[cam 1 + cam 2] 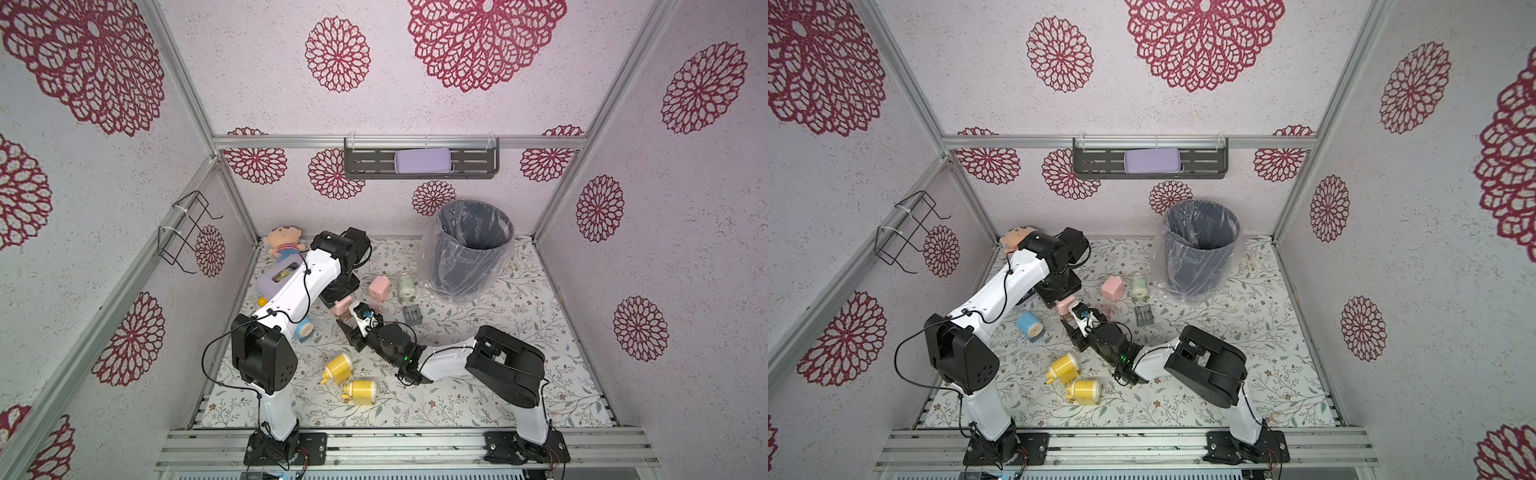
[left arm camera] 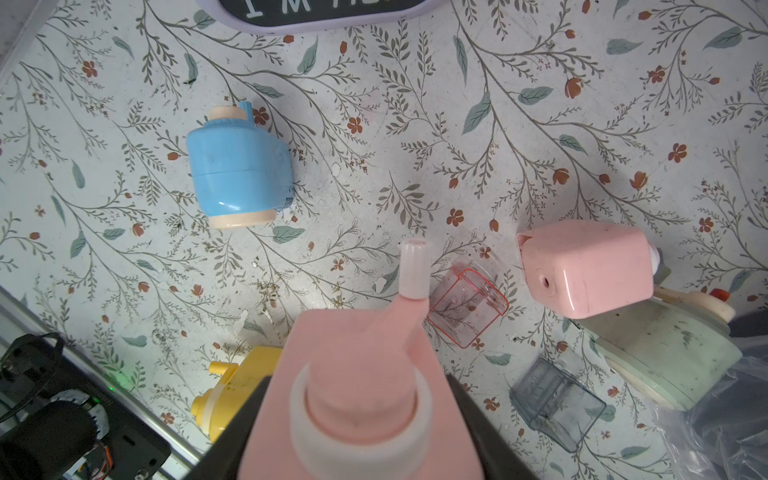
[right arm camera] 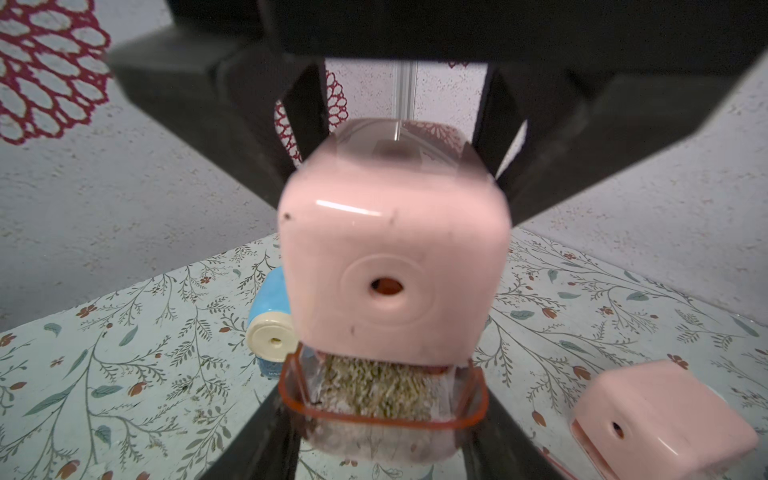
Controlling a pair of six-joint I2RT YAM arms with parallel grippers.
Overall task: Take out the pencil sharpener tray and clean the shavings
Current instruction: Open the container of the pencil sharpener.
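In right wrist view, right tool (image 3: 380, 395) straddles tray (image 3: 374, 420), base blurred; left tool (image 3: 399, 158) clamps pink sharpener (image 3: 390, 257), fingertips hidden.

I am holding the sharpener (image 3: 395, 257) over the middle of the table (image 1: 519, 332), my left claw (image 3: 399, 133) gripping it from above, my right claw (image 3: 378, 415) sitting in front with a finger either side of its tray (image 3: 382, 399). The bin (image 1: 457, 266) is standing at the back right, a spare tray (image 1: 411, 314) lying just before it, the doll (image 1: 284, 243) lying back left.
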